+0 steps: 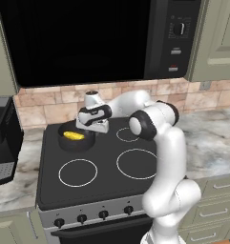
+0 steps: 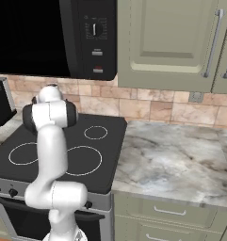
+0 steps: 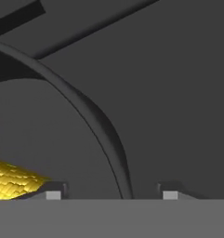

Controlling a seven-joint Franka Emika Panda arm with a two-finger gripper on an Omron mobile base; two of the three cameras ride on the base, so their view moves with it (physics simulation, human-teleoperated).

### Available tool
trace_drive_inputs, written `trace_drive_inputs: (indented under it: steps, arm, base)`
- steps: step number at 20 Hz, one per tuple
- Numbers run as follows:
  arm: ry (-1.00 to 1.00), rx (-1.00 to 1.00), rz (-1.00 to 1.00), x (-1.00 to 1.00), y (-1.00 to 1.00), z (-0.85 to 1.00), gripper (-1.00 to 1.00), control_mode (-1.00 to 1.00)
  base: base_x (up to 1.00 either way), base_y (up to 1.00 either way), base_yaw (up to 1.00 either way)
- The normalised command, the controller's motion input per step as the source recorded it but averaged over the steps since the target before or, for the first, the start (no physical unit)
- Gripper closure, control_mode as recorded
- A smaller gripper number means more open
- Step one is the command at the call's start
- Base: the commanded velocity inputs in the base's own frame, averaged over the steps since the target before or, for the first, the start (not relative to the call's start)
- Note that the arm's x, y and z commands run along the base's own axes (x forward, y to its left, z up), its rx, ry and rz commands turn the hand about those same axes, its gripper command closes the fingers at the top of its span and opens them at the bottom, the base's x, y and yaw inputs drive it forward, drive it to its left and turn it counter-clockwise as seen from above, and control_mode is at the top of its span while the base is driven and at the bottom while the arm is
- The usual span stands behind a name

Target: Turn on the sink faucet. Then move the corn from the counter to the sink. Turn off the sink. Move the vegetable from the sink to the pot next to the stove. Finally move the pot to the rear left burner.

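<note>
Pot (image 1: 76, 139), upper left of stove (image 1: 102, 167), holds corn (image 1: 73, 136); my gripper (image 3: 111, 194) straddles its rim, jaws apart, gripping nothing.

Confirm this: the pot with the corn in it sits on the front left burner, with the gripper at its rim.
Not the front left burner. In the left base view the pot holding the corn sits at the stove's rear left, the front left burner bare. The gripper straddles its rim.
</note>
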Motion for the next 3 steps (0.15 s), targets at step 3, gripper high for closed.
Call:
trace_drive_inputs:
  steps: [3]
  arm:
    - [-0.03, 0.00, 0.00, -0.13, 0.00, 0.05, -1.00, -1.00]
  base:
    - [0.00, 0.00, 0.00]
